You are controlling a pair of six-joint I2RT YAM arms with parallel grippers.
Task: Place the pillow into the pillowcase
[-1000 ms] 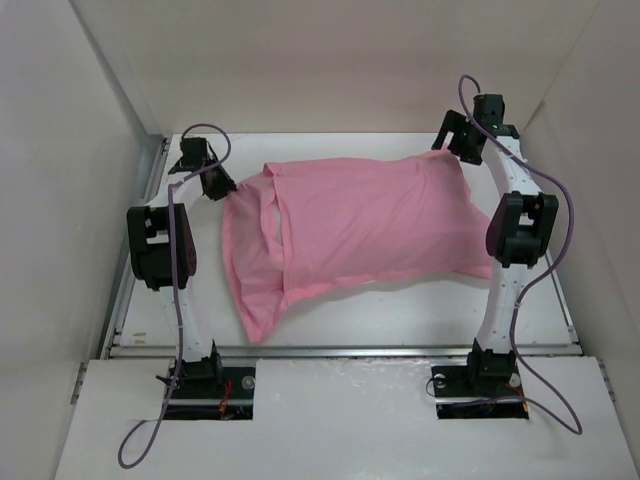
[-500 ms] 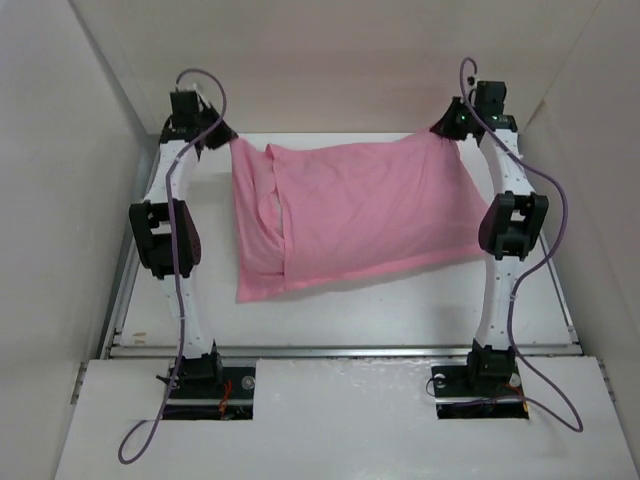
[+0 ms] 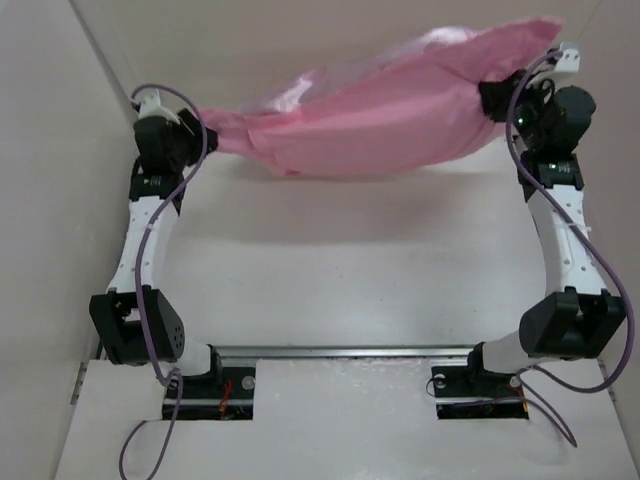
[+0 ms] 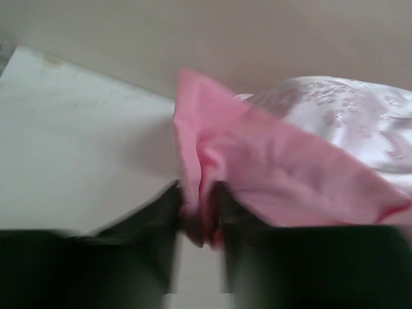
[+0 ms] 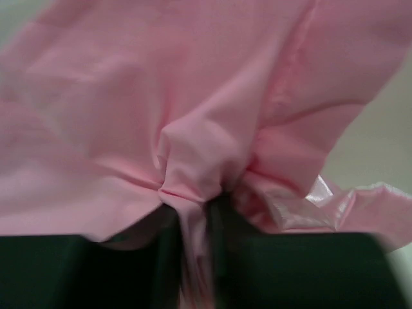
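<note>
The pink pillowcase hangs in the air above the far part of the table, stretched between both arms and bulging in the middle. My left gripper pinches its left corner; in the left wrist view a pink fold sits between the fingers of that gripper, with the pale embossed satin face behind it. My right gripper holds the right end, where a bunch of the pillowcase is squeezed between the fingers of the gripper. The pillow is hidden from view.
The white table lies below the raised cloth, with the cloth's shadow on it. A metal rail runs along its near edge. Pale walls close in the left, right and far sides.
Both arms have risen and stretched up and back. The pillowcase, lying on the table a second ago, now hangs off it between the two grippers.
</note>
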